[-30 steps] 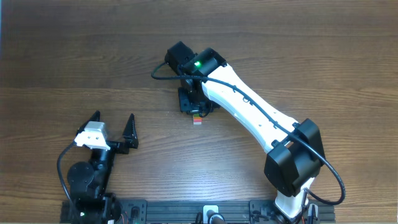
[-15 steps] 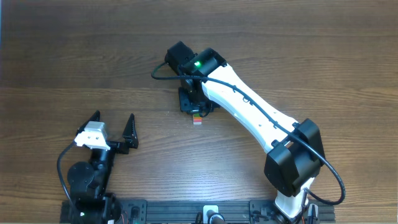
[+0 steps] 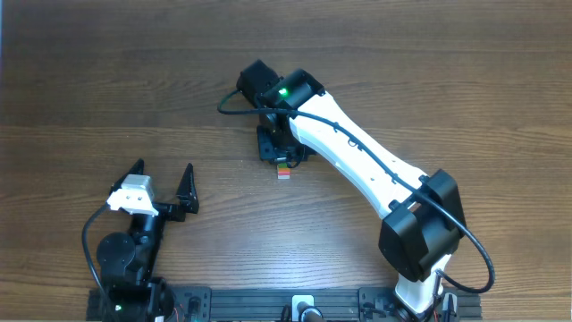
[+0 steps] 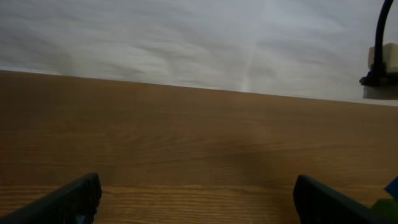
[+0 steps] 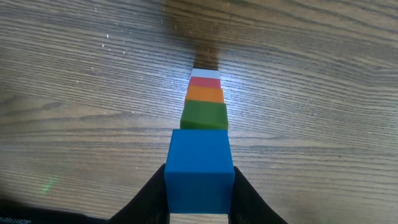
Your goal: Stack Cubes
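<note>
L arm is folded up near its base at the table's (image 3: 465, 63) near-left corner. The left gripper (image 3: 163, 172) is raised well above bare wood with its fingers (image 4: 68, 200) spread wide apart and nothing btwn them.

Mid-table, a bit right of centre, is the stack of cubes, w/ the right gripper (image 3: 281, 154) directly over it. From the R wrist cam the order runs, top down: blue cube (image 5: 199, 174), green cube (image 5: 204, 116), orange cube (image 5: 204, 94), red cube (image 5: 204, 82), white cube (image 5: 205, 74) at the bottom on the wood. The column looks straight, edges lined up. The R fingers are clamped on the blue cube, one on each side. Can't tell if blue is fully seated on green or held just above it.

R arm (image 3: 357, 156) stretches diagonally from its base at the near-right up to the stack, w/ a green light (image 3: 285, 91) lit on its wrist.
</note>
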Robot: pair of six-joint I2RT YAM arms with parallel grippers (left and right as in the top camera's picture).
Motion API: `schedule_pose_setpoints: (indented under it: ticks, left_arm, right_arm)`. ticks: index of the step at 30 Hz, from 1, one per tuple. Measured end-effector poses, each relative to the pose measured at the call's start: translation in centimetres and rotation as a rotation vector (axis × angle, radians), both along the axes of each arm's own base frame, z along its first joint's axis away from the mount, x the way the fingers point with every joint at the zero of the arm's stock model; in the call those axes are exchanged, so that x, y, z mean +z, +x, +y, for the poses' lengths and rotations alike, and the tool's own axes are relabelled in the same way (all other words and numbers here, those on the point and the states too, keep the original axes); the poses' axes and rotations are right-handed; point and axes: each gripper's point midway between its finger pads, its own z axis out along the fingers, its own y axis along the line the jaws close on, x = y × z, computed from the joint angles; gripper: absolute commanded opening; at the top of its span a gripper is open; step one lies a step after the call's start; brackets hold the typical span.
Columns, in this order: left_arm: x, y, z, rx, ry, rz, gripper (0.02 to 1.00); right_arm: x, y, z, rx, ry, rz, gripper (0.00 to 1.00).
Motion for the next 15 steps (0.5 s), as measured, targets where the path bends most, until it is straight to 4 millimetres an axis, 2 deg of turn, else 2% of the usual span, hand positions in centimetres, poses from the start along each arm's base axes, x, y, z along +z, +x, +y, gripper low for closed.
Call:
schedule_pose_setpoints:
  ticks: [15]
  left_arm:
    - [0.0, 0.0, 0.0, 0.0, 0.0, 0.0, 1.0]
  right_arm:
    - [-0.53, -0.01, -0.01, 0.0, -0.01, 0.011, 0.253]
